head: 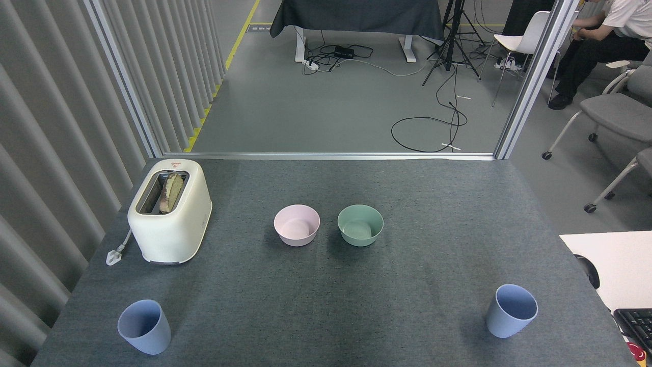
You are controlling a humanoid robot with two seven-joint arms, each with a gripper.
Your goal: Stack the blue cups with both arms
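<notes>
Neither end effector is in view. The left blue cup (144,326) and right blue cup (511,310) stand well apart, upright on the grey worktop (326,306), near its front corners.

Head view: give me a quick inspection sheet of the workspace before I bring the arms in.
Surface: grey felt-covered table, flat.
Job's things: left blue cup at the near left, right blue cup at the near right; both upright, far apart, not stacked.
Clutter: pink bowl and green bowl side by side mid-table; toaster far left with bread in its slot.
Grippers: nothing seen.
Cables: toaster plug loose on the table; floor cables beyond.
Surroundings: seated person, chairs, keyboard.
</notes>
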